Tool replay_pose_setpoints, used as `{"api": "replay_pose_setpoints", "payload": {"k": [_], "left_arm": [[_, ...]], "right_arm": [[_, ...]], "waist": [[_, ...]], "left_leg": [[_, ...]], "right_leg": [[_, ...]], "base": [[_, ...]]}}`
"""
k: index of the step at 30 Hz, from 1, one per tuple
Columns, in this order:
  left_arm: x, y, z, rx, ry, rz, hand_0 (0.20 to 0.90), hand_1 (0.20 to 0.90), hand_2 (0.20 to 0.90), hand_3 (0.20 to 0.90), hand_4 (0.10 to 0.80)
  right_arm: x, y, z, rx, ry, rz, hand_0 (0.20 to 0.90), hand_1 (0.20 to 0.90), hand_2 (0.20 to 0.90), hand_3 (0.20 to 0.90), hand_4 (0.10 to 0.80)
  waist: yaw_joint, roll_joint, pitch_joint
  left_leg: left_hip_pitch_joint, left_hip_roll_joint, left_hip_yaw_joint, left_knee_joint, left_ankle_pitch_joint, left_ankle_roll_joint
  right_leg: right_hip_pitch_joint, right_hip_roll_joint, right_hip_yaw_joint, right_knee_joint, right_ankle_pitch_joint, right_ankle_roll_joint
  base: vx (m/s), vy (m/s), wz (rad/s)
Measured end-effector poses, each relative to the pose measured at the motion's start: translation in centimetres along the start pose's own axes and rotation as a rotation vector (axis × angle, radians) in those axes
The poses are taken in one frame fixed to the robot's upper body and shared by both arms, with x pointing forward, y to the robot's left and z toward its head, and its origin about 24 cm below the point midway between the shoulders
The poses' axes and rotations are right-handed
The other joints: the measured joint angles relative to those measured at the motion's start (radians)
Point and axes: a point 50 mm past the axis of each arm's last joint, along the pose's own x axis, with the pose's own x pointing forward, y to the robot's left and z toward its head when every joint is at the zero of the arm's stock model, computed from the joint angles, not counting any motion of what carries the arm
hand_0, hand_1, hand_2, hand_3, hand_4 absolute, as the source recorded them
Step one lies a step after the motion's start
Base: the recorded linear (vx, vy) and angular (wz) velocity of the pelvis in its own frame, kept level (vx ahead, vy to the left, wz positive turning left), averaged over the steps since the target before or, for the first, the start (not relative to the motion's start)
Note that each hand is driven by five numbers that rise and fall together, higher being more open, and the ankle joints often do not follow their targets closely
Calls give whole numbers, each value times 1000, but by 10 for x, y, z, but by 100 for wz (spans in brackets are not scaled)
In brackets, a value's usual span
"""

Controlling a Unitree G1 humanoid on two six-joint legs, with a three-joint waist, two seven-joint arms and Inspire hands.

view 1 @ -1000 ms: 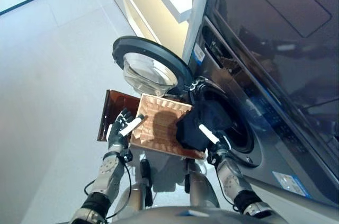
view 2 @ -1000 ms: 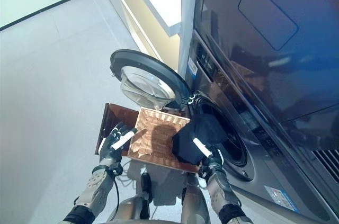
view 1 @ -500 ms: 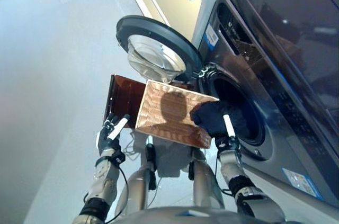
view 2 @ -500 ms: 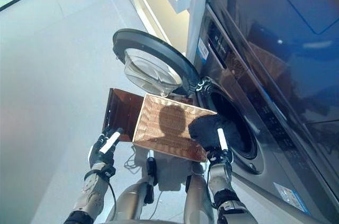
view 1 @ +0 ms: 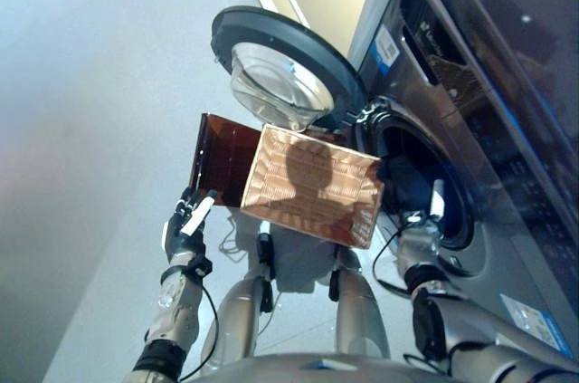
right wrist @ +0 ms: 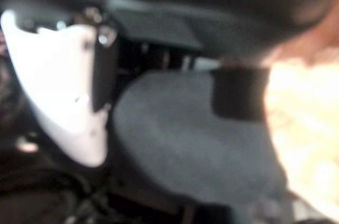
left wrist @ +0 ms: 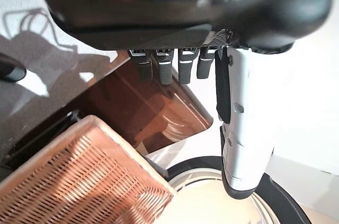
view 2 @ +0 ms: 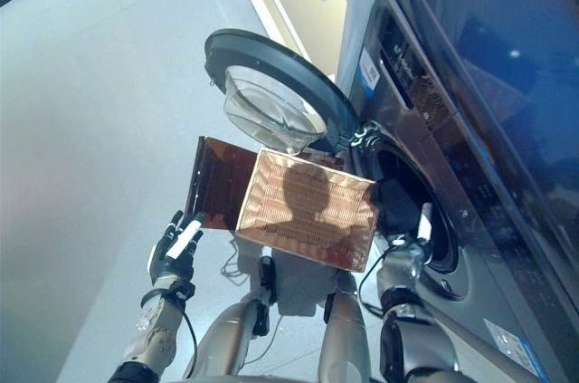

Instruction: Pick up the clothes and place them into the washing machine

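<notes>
A dark garment [view 1: 404,186] hangs at the mouth of the washing machine drum [view 1: 443,161], just right of the wicker basket [view 1: 312,186]. My right hand [view 1: 432,213] is shut on it at the drum's lower rim; the right wrist view shows the grey cloth [right wrist: 190,134] pinched between the white-covered thumb [right wrist: 58,86] and the fingers. No other clothing shows in the basket. My left hand [view 1: 187,220] is open and holds nothing, low and to the left of the basket, with fingers [left wrist: 169,68] straight.
The round washer door [view 1: 280,75] stands open above the basket. A brown translucent stand [view 1: 222,157] juts out on the basket's left side. The dark machine front [view 2: 452,66] fills the right side. Pale floor [view 1: 81,129] spreads to the left.
My right hand has carried the dark garment from the basket's right edge to the drum mouth. The left hand came off the basket's left side. The camera has shifted.
</notes>
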Motion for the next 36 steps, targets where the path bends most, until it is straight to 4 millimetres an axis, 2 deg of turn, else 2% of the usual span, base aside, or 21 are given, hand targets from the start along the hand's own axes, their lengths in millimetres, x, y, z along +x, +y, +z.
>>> {"api": "replay_pose_setpoints", "payload": {"k": [3, 7, 15, 29, 31, 36], "left_arm": [[-4, 6, -3, 7, 14, 9, 900, 900, 900, 900, 800], [-4, 5, -4, 7, 16, -5, 900, 900, 900, 900, 800], [-3, 7, 1, 27, 5, -13, 900, 900, 900, 900, 800], [-4, 0, 5, 40, -5, -53, 900, 900, 900, 900, 800], [-4, -1, 5, 40, -6, -53, 900, 900, 900, 900, 800], [-4, 0, 5, 39, -6, -52, 900, 900, 900, 900, 800]], "right_arm": [[5, 24, 14, 90, -42, 27, 200, 200, 200, 200, 300], [8, 37, 29, 158, -100, 25, 200, 200, 200, 200, 300], [10, 46, 33, 226, -112, -39, 200, 200, 200, 200, 300], [10, 52, 38, 287, -131, -109, 200, 200, 200, 200, 300], [10, 52, 38, 288, -131, -110, 900, 900, 900, 900, 800], [10, 52, 38, 288, -131, -109, 900, 900, 900, 900, 800]], "waist": [[8, 4, 2], [23, 4, 1], [27, 7, 0], [28, 11, -3], [28, 12, -3], [28, 13, -5]], "left_leg": [[0, 0, 0, -5, 0, 0], [-2, -1, 0, -12, -1, 1], [-28, -10, 2, -9, 1, 4], [-50, -13, 5, 0, 0, 7], [-50, -13, 6, 0, 0, 7], [-50, -13, 7, 0, 0, 7]], "right_leg": [[-1, 1, 0, -3, 1, -2], [-10, 0, 1, -2, 1, -2], [-36, -7, 12, -2, 5, 2], [-53, -10, 17, -2, 11, 5], [-53, -10, 18, -2, 11, 5], [-54, -10, 18, -2, 12, 5]], "base": [[27, 7, 0], [8, 3, 0], [2, 0, 0], [6, 0, -1], [0, 0, 0], [0, 0, 0]]}}
